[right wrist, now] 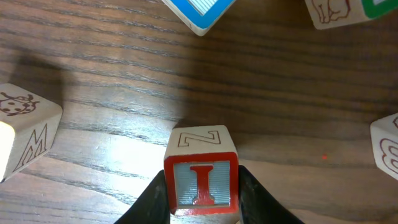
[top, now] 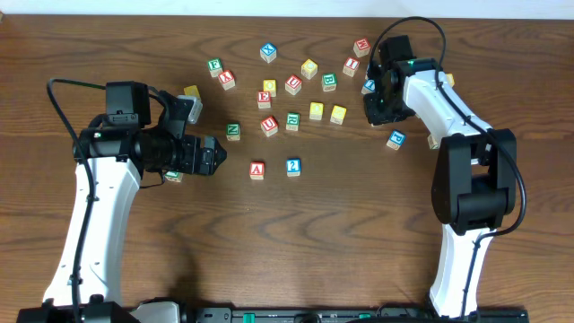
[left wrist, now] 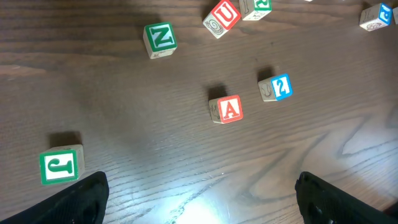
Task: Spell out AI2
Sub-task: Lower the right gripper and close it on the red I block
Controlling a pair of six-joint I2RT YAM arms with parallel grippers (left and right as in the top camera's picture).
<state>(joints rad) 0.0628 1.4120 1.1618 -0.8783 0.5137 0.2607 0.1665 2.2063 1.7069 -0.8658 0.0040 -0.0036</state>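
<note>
Right gripper clamped the square-edged, light-wood I cube; left gripper gaped empty over grained table, bare room separating A cube and 2 cube.

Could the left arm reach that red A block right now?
Probably yes: the left gripper hangs open near the red A block, bare table between them, the blue 2 block standing apart.

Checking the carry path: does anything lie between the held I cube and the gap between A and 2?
A yellow cube sits close to the direct line; the gap between A and 2 holds nothing.
</note>
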